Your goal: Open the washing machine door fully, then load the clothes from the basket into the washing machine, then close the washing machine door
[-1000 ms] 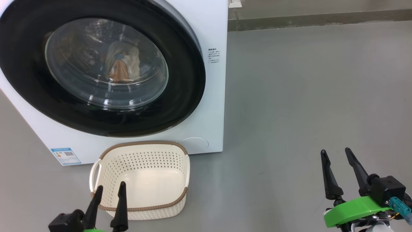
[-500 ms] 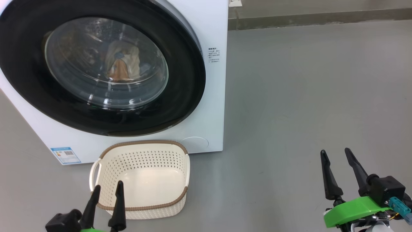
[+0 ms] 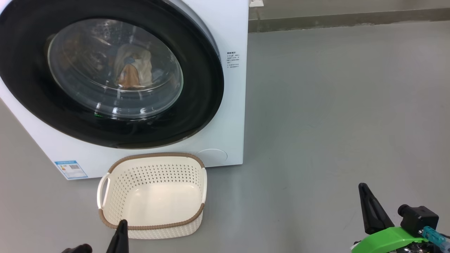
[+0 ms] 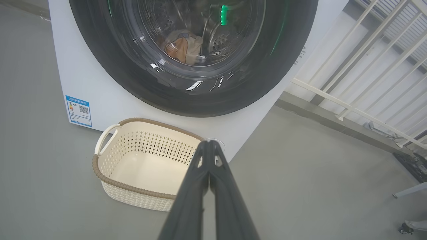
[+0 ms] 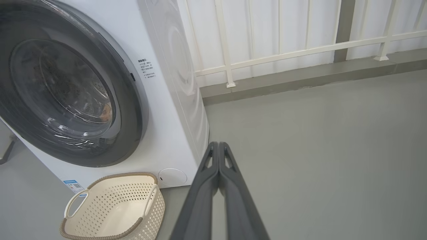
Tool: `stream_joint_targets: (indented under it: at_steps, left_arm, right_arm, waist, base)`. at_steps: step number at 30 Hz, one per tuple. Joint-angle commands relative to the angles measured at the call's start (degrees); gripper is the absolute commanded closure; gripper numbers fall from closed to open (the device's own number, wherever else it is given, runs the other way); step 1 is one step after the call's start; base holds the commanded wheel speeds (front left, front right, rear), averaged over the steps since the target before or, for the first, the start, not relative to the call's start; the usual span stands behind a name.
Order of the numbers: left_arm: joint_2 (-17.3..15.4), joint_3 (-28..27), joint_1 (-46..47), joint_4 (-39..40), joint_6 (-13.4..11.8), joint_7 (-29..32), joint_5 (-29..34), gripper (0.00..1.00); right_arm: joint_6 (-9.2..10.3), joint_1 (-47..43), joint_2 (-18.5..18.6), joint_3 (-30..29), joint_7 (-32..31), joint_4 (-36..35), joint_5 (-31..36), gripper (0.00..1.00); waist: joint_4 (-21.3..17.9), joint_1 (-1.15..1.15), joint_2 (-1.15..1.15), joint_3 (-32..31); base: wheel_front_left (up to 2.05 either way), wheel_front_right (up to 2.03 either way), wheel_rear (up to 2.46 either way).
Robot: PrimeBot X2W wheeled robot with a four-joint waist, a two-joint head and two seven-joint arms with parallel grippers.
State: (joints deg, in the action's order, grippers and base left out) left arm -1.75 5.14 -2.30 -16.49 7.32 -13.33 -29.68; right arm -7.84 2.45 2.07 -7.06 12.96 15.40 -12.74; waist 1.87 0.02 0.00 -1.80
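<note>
Now, left gripper (image 4: 209,142): its two dark fingers are pressing together at their tips, gripping nothing, and are hanging above the floor just in front of the basket's near rim.
Right gripper (image 5: 218,144): its fingers are likewise lying shut tip to tip, holding nothing, and are hovering over the floor well apart from the basket, off to the machine's right.
Basket (image 3: 154,155): it is sitting upright on the floor just in front of the washing machine, below the door, with its smooth pale bottom showing in full; whether it is touching the machine I cannot tell.
Door (image 3: 204,88): the round black door is lying closed against the machine's front, its glass window sinking inward and catching reflections.
Clothes (image 3: 133,70): they are lying inside the drum, showing through the glass as a crumpled cream and orange bundle with a little blue.
Washing machine (image 3: 232,105): the white box is standing on the grey floor (image 3: 334,105), a small blue label (image 3: 71,169) sticking to its lower front corner.
Railing (image 5: 283,53): a white railing is running along the wall behind the machine.
</note>
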Motion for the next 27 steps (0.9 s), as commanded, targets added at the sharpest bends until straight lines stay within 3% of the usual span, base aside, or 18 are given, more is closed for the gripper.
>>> stream_joint_targets:
  at_steps: [1, 27]
  left_arm:
    - [-0.6, -0.7, 1.9, 1.3, 0.0, 0.5, -1.7, 1.00]
    - [-0.9, -2.8, 3.4, 1.6, 0.0, 4.5, -15.3, 1.00]
  right_arm:
    - [0.03, 1.7, 0.4, 0.0, -0.3, -1.5, -2.3, 1.00]
    - [0.10, 2.1, 0.5, 0.3, -4.4, -1.6, -19.3, 1.00]
  waist:
    - [0.0, -0.01, 0.00, 0.1]
    - [-0.4, -0.02, 0.00, 0.5]
  base:
    - [0.00, 0.00, 0.00]
    - [0.00, 0.00, 0.00]
